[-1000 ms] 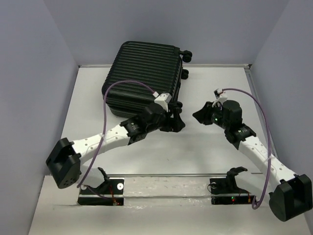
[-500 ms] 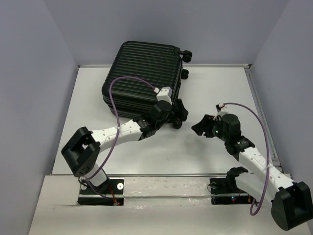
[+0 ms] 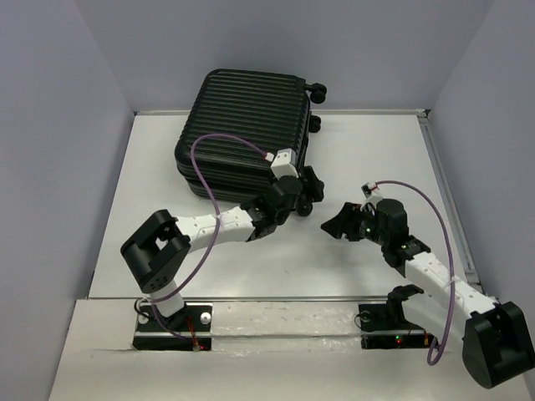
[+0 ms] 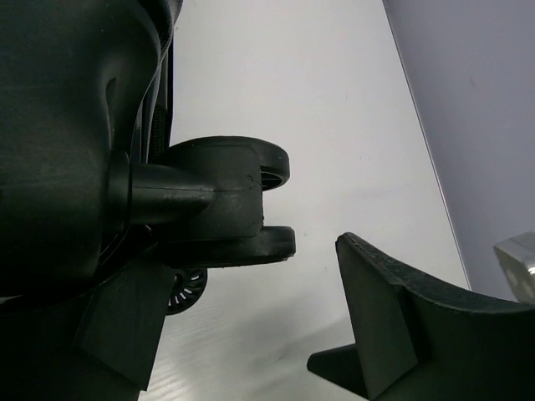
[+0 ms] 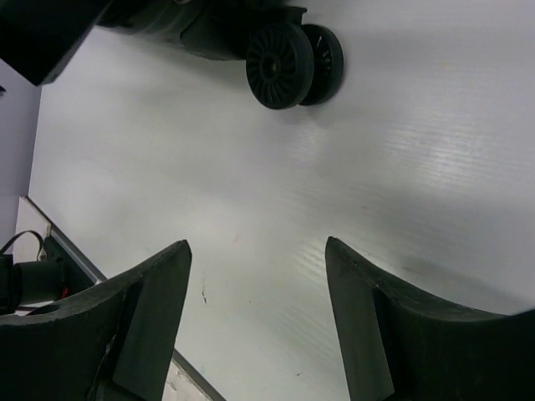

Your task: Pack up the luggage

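Luggage [image 3: 242,125] lies shut at far left of table [image 3: 376,150], left gripper [image 3: 308,194] spread at its near caster [image 4: 242,200], right gripper [image 5: 257,246] spread over the table; risk: pinched caster swivels, grip slips, case skids instead of opening.

The left arm [image 3: 209,225] folds back at its elbow near 8 o'clock. From there it stretches low and long toward 2 o'clock. The left gripper [image 3: 308,192] sits at the far end and points the same way. In the left wrist view the left gripper [image 4: 251,334] has its jaws wide apart. The right arm [image 3: 426,271] bends at its elbow down at 5 o'clock and then reaches toward 10 o'clock. The right gripper [image 3: 338,224] points to 9 o'clock, near the left one but not touching it. In the right wrist view the right gripper [image 5: 255,317] has its jaws spread wide, with nothing held between them.
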Robot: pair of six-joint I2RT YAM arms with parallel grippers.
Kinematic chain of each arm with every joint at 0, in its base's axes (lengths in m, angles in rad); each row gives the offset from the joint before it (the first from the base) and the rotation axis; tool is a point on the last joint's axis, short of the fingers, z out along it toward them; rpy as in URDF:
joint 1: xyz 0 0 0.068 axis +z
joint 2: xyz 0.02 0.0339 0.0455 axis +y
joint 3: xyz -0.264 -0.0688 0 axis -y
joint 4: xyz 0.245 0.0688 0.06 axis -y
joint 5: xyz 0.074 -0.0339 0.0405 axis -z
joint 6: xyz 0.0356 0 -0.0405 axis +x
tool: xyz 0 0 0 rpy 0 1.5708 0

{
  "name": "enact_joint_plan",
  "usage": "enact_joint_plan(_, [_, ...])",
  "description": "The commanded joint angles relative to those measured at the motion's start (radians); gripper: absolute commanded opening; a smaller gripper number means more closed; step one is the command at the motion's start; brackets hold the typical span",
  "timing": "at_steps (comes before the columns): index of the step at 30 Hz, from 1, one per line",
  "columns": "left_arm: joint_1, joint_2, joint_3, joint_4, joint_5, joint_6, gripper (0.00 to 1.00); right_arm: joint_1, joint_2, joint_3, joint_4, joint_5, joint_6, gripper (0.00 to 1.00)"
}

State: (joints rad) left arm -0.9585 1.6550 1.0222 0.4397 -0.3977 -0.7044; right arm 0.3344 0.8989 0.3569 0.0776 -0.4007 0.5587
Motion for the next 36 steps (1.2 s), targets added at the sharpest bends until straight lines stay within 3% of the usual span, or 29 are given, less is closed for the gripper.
enact_joint_plan(1, [0.0, 0.023, 0.084, 0.137, -0.15, 0.026, 0.83, -0.001, 0.018, -0.029, 0.105, -0.061, 0.027, 0.71])
enact_joint_plan(3, [-0.003, 0.035, 0.096, 0.139, -0.179, 0.04, 0.76, -0.001, 0.024, -0.036, 0.138, -0.076, 0.046, 0.71])
enact_joint_plan(4, [-0.005, 0.04, 0.099, 0.142, -0.208, 0.046, 0.62, -0.001, 0.028, -0.038, 0.143, -0.082, 0.049, 0.71])
enact_joint_plan(6, [-0.008, 0.045, 0.118, 0.143, -0.225, 0.069, 0.44, -0.001, 0.034, -0.036, 0.149, -0.095, 0.05, 0.71])
enact_joint_plan(8, [-0.02, 0.042, 0.133, 0.142, -0.246, 0.109, 0.15, -0.001, 0.035, -0.035, 0.149, -0.098, 0.044, 0.71])
enact_joint_plan(11, [-0.046, 0.032, 0.183, 0.125, -0.228, 0.151, 0.06, -0.001, 0.035, -0.035, 0.149, -0.09, 0.04, 0.71])
enact_joint_plan(18, [-0.108, 0.032, 0.375, 0.044, -0.23, 0.237, 0.06, -0.001, 0.057, -0.016, 0.18, -0.101, 0.058, 0.71])
enact_joint_plan(25, [-0.12, 0.052, 0.366, -0.022, -0.222, 0.151, 0.07, -0.001, 0.106, -0.001, 0.201, -0.026, 0.066, 0.71])
enact_joint_plan(29, [-0.117, 0.062, 0.365, -0.058, -0.253, 0.164, 0.22, -0.001, 0.152, -0.012, 0.326, 0.013, 0.064, 0.52])
enact_joint_plan(30, [-0.118, 0.058, 0.358, -0.062, -0.26, 0.169, 0.28, -0.001, 0.187, -0.018, 0.423, 0.014, 0.053, 0.3])
enact_joint_plan(32, [-0.111, 0.049, 0.351, -0.079, -0.262, 0.172, 0.34, -0.001, 0.23, -0.032, 0.545, 0.007, 0.04, 0.13])
enact_joint_plan(34, [-0.106, 0.04, 0.335, -0.093, -0.263, 0.172, 0.39, -0.001, 0.3, -0.02, 0.672, 0.003, 0.018, 0.1])
enact_joint_plan(35, [-0.103, 0.037, 0.329, -0.107, -0.242, 0.172, 0.51, -0.001, 0.325, -0.01, 0.713, 0.002, 0.012, 0.11])
enact_joint_plan(36, [-0.094, 0.035, 0.323, -0.117, -0.228, 0.169, 0.58, -0.001, 0.351, 0.0, 0.747, -0.009, -0.005, 0.19])
